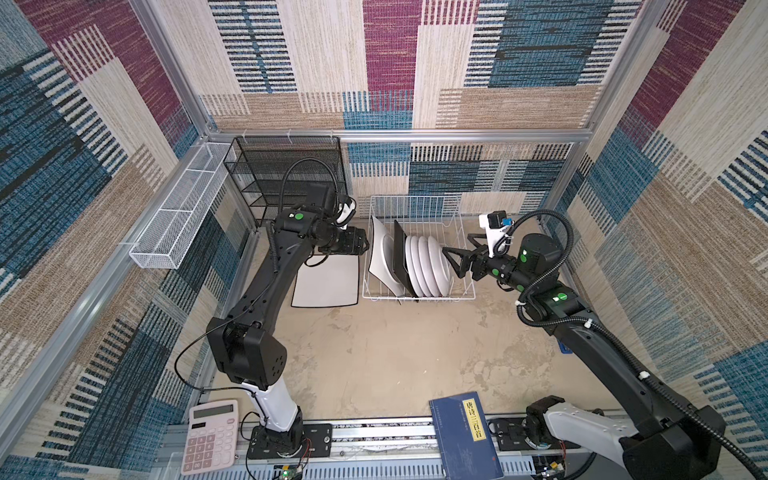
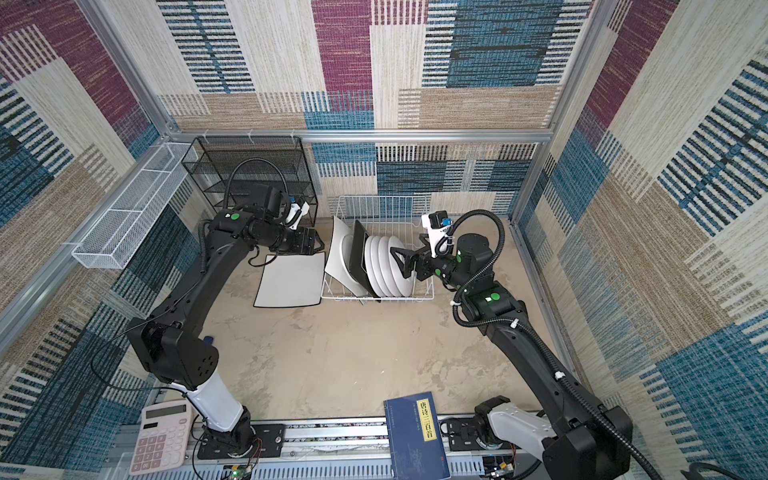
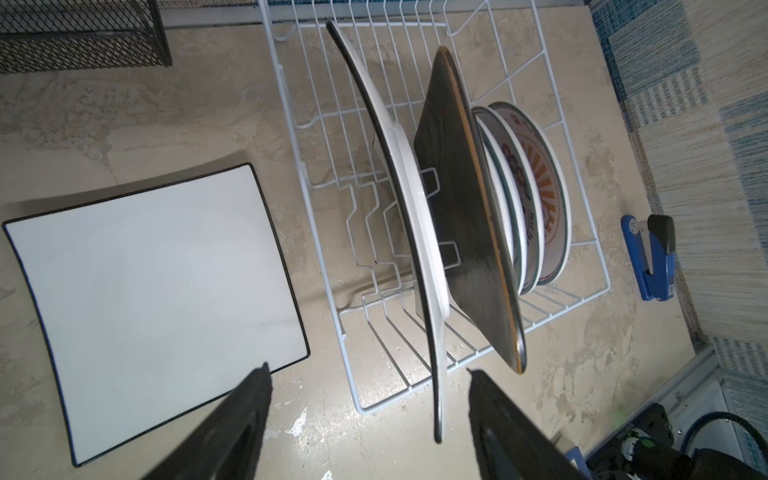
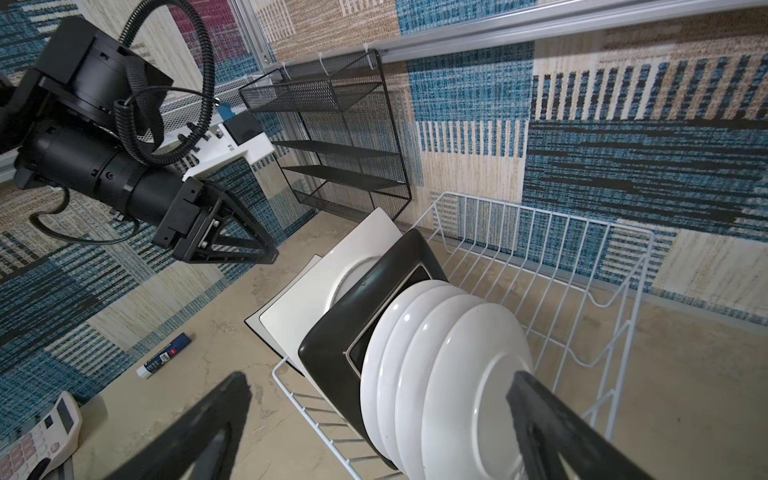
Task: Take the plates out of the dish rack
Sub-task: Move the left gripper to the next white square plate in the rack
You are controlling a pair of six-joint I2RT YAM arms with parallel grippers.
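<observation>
The white wire dish rack (image 1: pixel 415 208) stands at the back of the table. In it, upright on edge, are a white square plate (image 1: pixel 380 253), a black square plate (image 1: pixel 400 257) and several round white plates (image 1: pixel 428 266). Another white square plate (image 1: pixel 326 280) lies flat on the table left of the rack. My left gripper (image 1: pixel 361 245) is open above that gap; the upright white plate's (image 3: pixel 411 199) edge sits just beyond its fingers, untouched. My right gripper (image 1: pixel 457 245) is open at the rack's right side, above and to the right of the outermost round plate (image 4: pixel 457 365).
A black mesh shelf unit (image 1: pixel 286 174) and a long white mesh trough (image 1: pixel 178 216) stand at the back left. A calculator (image 1: pixel 212 436) and a blue book (image 1: pixel 465 440) lie at the front edge. A blue stapler (image 3: pixel 652 257) sits right of the rack, and a small tube (image 4: pixel 164 355) lies by the left wall.
</observation>
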